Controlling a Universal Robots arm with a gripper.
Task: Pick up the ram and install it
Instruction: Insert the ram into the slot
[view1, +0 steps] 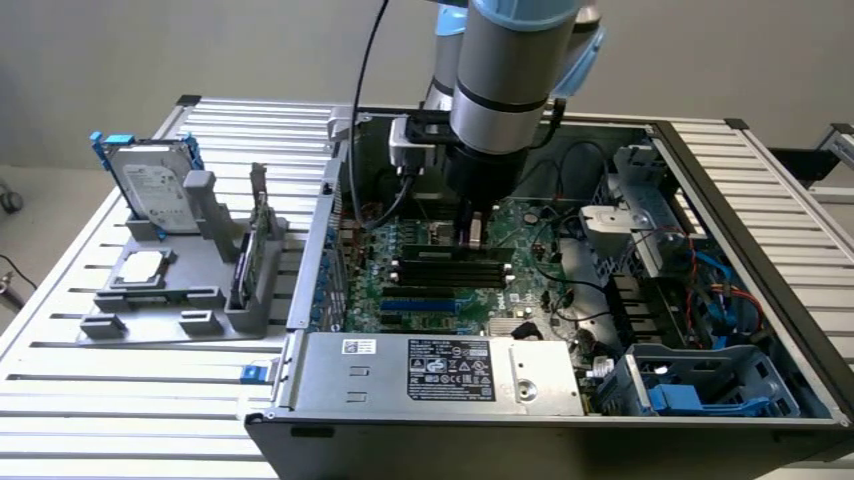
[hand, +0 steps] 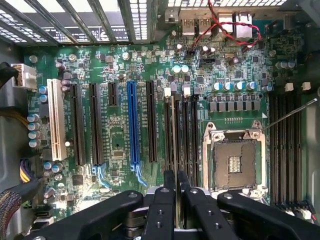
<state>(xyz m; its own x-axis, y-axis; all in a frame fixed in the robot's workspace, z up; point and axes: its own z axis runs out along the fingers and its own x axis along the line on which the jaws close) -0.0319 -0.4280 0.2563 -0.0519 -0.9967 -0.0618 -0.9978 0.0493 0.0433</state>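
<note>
Slatted metal surface (view1: 120, 400) is carrying an open computer case (view1: 534, 430), lying on its side with the interior facing up. A grey and light-blue arm (view1: 507, 70) is reaching down into the case from above, near its middle.

The green motherboard (view1: 400, 270) (hand: 115, 60) is lying flat on the case floor. A silver power supply (view1: 441, 365) is sitting along the near edge of the case, with a blue drive cage (view1: 694, 395) in the corner on the exterior view's right.

Outside the case, on the exterior view's left, a grey fixture (view1: 174, 300) is resting on the surface. It is holding a hard drive (view1: 150, 185) upright at the back, a square silver processor chip (view1: 140, 268) lying flat, and a card (view1: 247, 260) standing on edge just beside the case wall.

On the board, the wrist view is showing a white slot (hand: 56, 120), a blue slot (hand: 132, 125), a row of black memory slots (hand: 187, 135) and an open processor socket (hand: 234, 160) just beside them.

The jaws are hanging directly over the memory slots, nearly closed and grasping the ram (hand: 173, 135). The ram is showing edge-on as a thin strip running between the two black fingers and lining up along one of the memory slots. I cannot tell whether it is seated in the slot or just above it.
</note>
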